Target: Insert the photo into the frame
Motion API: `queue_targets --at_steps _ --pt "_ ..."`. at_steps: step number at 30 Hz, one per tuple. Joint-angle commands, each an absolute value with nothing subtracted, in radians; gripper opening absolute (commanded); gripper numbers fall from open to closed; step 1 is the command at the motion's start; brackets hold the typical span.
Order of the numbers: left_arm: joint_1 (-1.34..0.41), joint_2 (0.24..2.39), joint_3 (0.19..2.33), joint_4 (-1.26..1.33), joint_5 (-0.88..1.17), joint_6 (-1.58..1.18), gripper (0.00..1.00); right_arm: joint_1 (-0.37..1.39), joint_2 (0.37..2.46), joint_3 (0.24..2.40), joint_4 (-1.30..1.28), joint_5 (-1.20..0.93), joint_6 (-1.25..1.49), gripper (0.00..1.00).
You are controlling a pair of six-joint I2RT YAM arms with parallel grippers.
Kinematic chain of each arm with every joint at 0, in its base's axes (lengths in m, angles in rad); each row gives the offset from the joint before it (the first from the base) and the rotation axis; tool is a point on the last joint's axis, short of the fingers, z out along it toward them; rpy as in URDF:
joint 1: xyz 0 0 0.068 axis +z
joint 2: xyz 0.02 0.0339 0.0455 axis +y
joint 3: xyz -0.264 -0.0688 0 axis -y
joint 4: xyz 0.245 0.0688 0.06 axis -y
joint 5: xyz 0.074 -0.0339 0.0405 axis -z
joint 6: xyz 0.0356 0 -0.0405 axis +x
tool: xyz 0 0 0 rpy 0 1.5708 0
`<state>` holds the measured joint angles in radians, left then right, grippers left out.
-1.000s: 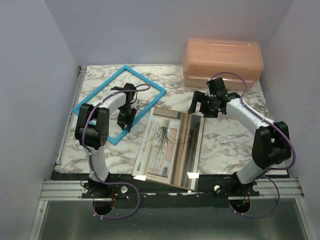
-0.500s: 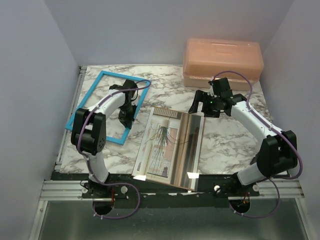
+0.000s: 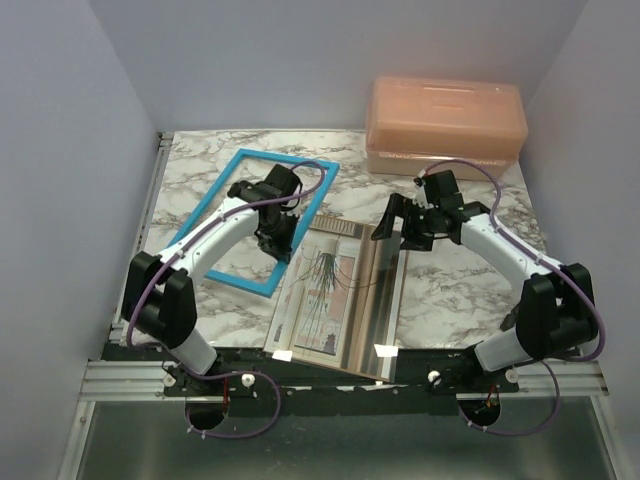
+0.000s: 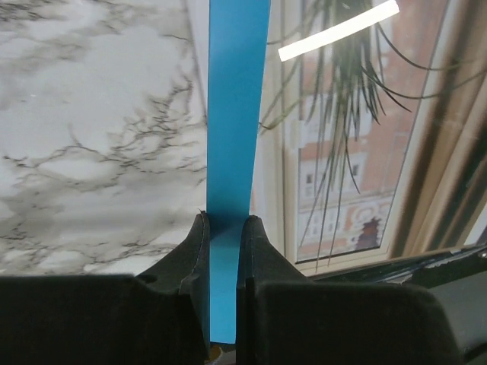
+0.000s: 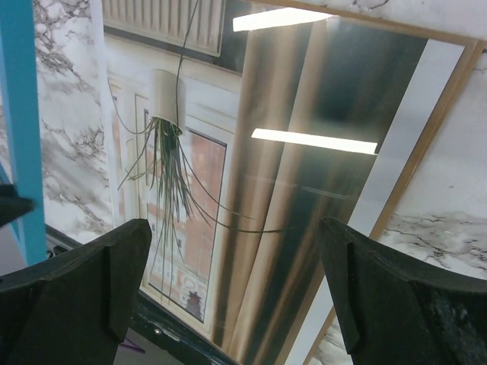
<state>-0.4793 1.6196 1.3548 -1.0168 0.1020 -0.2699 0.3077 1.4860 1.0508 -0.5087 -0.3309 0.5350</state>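
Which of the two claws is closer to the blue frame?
Left. The left gripper clamps the frame by one edge; the right gripper hangs open above the photo.

Glossy photo [image 3: 322, 290]; matt blue frame [image 3: 222, 213]; marbled table [image 3: 450, 280].

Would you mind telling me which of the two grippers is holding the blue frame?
The left gripper: its fingers pinch the frame by its blue rail, while the right gripper hangs open above the photo.
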Motion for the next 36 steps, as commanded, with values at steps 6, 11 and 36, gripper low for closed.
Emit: queue_targets --at_steps 6,11,36 --pt "-0.666 1.510 1.169 -0.852 0.115 -0.480 0.00 0.305 1.456 0.856 -0.273 -0.496 0.683 1.00" --pt "-0.741 1.525 1.115 -0.779 0.092 -0.521 0.10 0.305 1.471 0.778 -0.182 -0.531 0.724 1.00" --pt "-0.882 1.720 0.983 -0.624 -0.020 -0.584 0.26 0.305 1.427 0.702 -0.160 -0.568 0.745 1.00"
